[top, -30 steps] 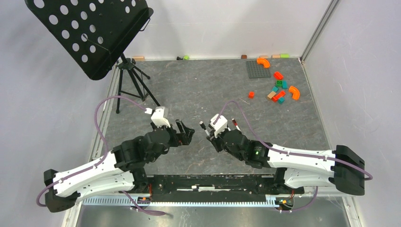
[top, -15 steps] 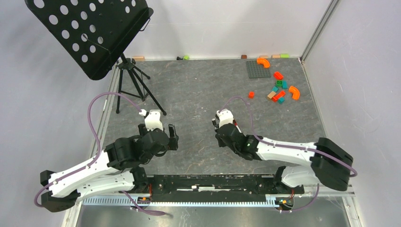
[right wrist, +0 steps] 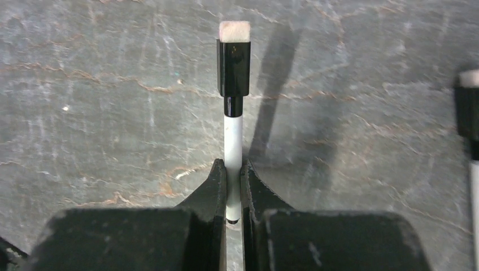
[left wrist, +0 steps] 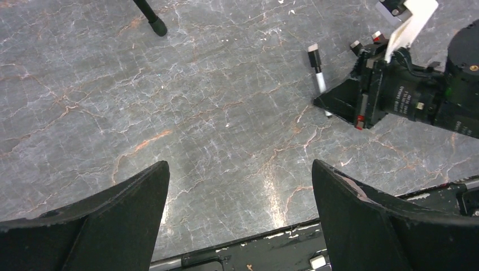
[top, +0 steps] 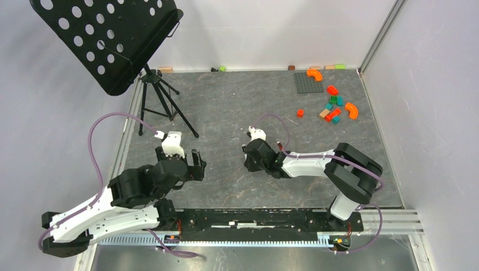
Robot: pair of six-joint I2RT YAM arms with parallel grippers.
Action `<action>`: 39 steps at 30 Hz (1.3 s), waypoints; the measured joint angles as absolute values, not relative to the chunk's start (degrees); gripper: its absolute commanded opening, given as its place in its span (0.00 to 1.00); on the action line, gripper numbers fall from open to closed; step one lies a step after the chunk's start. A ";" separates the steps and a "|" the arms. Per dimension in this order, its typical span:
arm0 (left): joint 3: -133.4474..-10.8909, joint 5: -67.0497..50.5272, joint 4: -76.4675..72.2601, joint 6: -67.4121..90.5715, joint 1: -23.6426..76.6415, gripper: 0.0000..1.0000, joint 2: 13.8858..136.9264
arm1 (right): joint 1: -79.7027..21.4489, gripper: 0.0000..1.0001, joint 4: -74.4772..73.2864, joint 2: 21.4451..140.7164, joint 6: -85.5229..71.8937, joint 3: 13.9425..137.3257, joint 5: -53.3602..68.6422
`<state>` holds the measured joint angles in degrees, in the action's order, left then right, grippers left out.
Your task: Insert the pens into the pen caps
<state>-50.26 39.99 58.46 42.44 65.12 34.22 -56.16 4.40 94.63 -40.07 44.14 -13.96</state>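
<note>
1. We saw the right fingers (right wrist: 217,186) pinched tight on the white barrel of a pen (right wrist: 233,132), near its tail.
2. The pen's long axis ran straight out ahead of the right gripper (right wrist: 233,169), with a black cap (right wrist: 234,68) on its far end, low over the table (right wrist: 85,84).
3. A second pen (right wrist: 470,113) lay just to the right, roughly parallel. We judged the right arm the nearer one.
4. The left gripper (left wrist: 238,165) hung spread wide, holding nothing, well off to the left.
</note>
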 measured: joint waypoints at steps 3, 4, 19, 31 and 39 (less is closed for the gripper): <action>-50.26 39.99 58.46 42.24 65.12 1.00 33.39 | -55.55 0.19 6.87 96.53 -41.41 45.04 -11.60; -50.26 39.99 58.46 42.17 65.12 1.00 33.26 | -55.44 0.24 7.35 96.71 -41.80 45.06 -10.92; -50.24 40.36 58.46 41.56 65.12 1.00 32.56 | -55.00 0.71 9.61 93.54 -42.09 45.06 -7.42; -50.17 40.53 58.46 41.54 65.12 1.00 31.05 | -55.00 0.98 10.31 73.78 -31.46 45.84 -6.87; -49.84 40.66 58.48 41.52 65.12 1.00 30.13 | -55.00 0.98 18.24 53.87 -26.13 34.46 -12.10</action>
